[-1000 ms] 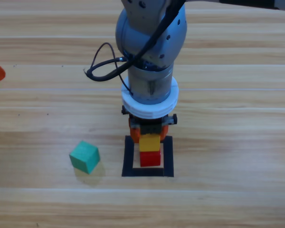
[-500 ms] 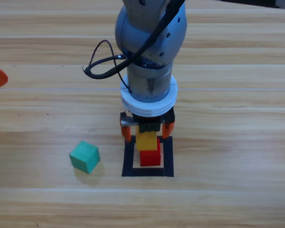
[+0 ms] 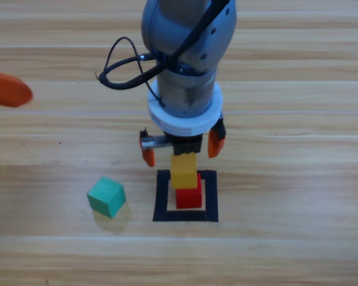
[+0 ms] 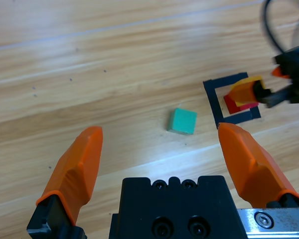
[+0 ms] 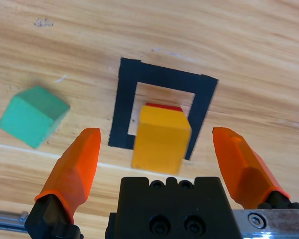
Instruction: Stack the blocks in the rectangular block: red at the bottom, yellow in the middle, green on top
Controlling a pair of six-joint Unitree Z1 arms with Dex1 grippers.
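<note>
The yellow cube rests on the red cube inside the black square frame. My right gripper hangs just above and behind the stack, open, one jaw on each side and not touching the yellow cube. Only a sliver of the red cube shows beneath it in the right wrist view. The green cube lies on the wood left of the frame, alone. My left gripper is open and empty, far off at the left edge, facing the green cube.
Bare wooden tabletop surrounds the frame. A black cable loops off the right arm's left side, above the table.
The right gripper's jaws spread apart and lifted off the yellow cube, which stays on the red one. The left gripper's orange tip has come farther in from the left edge.
</note>
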